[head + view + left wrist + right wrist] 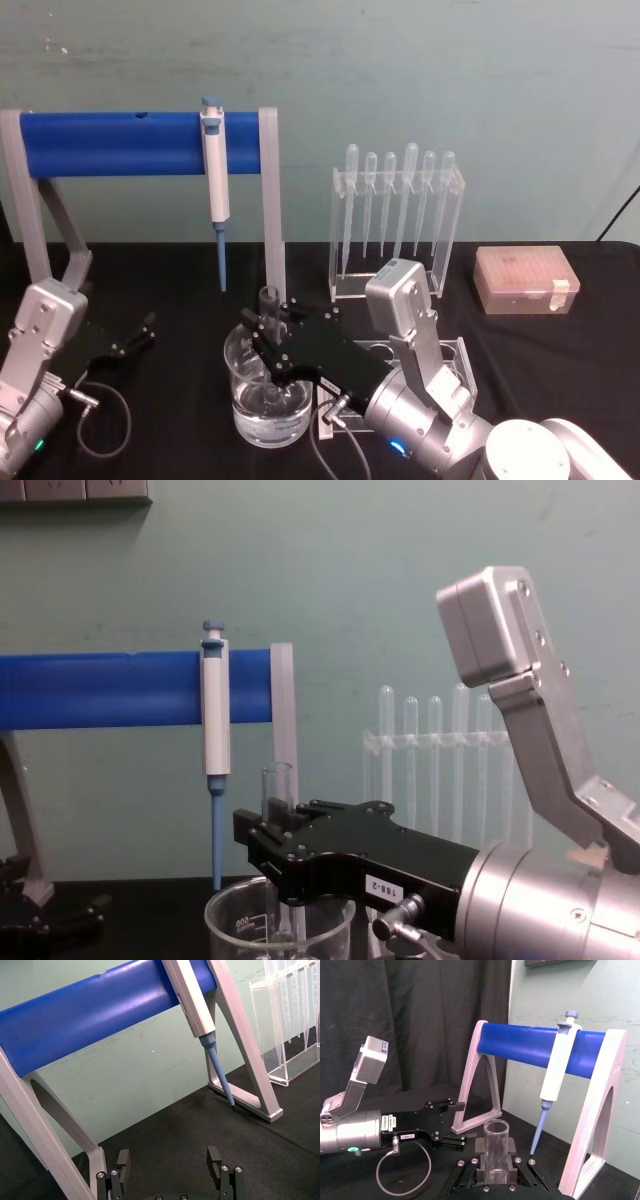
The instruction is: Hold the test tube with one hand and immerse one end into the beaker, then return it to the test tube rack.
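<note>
The test tube (270, 303) stands upright in my right gripper (268, 324), which is shut on it just below the open rim. In the right wrist view the tube (496, 1146) sits clamped between the two fingers. Its lower end reaches down inside the beaker (250, 420), a wide clear glass holding a little clear liquid. The chest view shows the tube (277, 792) rising above the black gripper (262, 845) and the beaker rim (232, 910) below. I cannot tell whether the tip touches the liquid. My left gripper (135, 335) is held open above the table at the left.
Behind the beaker stands a grey frame with a blue bar (110, 142), and a blue-and-white pipettor (215, 180) hangs from it. At the back right is an acrylic rack of pipettes (398, 215). A pink tip box (525, 280) lies far right. A clear stand (455, 355) sits under my right arm.
</note>
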Robot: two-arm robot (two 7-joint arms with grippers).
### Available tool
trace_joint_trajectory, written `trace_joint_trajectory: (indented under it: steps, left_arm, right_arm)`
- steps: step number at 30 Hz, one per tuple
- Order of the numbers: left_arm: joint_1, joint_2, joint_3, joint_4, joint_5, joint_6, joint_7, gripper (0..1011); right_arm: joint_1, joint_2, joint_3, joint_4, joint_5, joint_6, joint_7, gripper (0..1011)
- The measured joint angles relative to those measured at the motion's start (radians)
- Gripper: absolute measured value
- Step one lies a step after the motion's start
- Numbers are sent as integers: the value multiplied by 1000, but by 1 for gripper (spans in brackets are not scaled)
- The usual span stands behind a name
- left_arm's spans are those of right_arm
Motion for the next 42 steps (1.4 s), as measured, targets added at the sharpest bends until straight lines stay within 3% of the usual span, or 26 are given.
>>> trace_joint_trajectory:
  steps: [42]
  left_arm:
    - [0, 0, 0, 0, 0, 0, 0, 1000]
  right_arm:
    - [0, 0, 0, 0, 0, 0, 0, 224]
